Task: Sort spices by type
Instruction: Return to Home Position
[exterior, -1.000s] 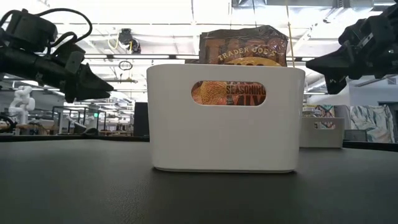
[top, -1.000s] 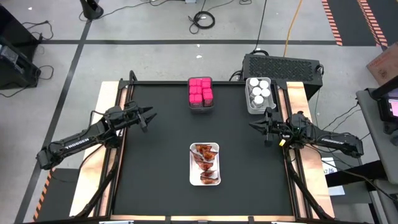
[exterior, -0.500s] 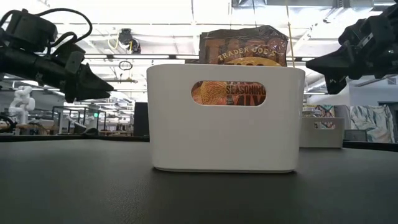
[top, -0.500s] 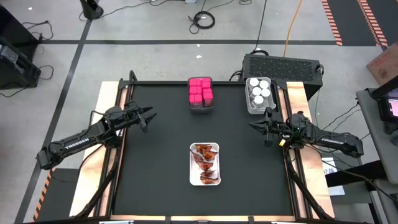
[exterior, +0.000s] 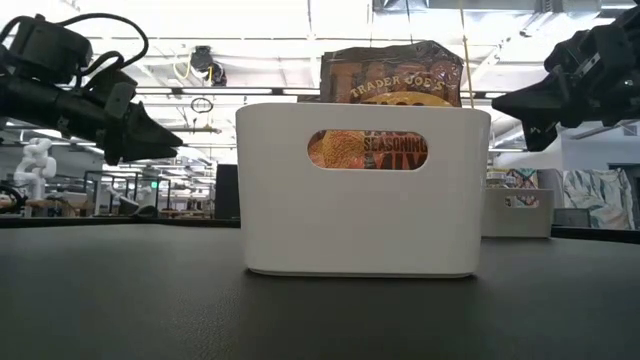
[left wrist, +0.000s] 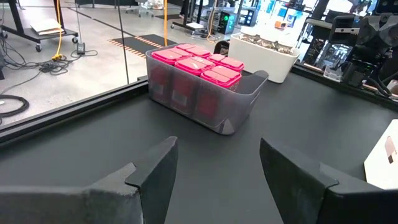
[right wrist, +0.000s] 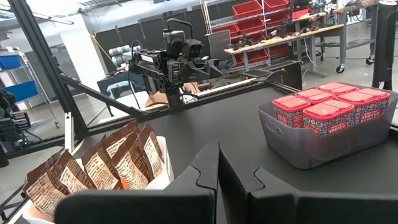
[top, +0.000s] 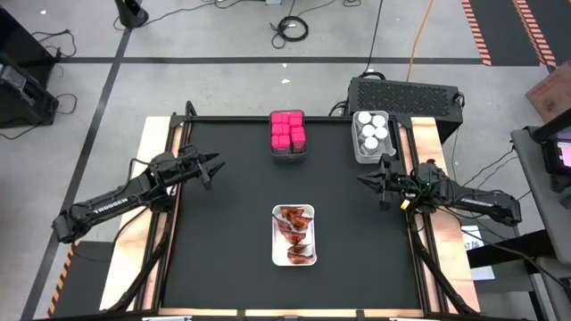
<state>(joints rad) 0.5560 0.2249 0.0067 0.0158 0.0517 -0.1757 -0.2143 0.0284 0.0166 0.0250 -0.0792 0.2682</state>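
Note:
Several pink cube boxes (top: 287,131) fill a grey bin (left wrist: 245,102) at the table's far middle. White-capped jars (top: 372,132) sit in a bin at the far right. Red-orange packets (top: 294,234) stand in a white bin (exterior: 363,190) at the table's middle, nearer the front. My left gripper (top: 212,167) hovers open at the left edge, its fingers (left wrist: 158,171) pointing toward the pink boxes. My right gripper (top: 364,181) hovers shut at the right edge, its fingers (right wrist: 208,162) together and holding nothing.
The black mat (top: 223,241) lies bare between the bins. A black case (top: 406,92) stands beyond the far right corner. In the low view the white bin fills the middle, with another pale bin (exterior: 518,213) behind it.

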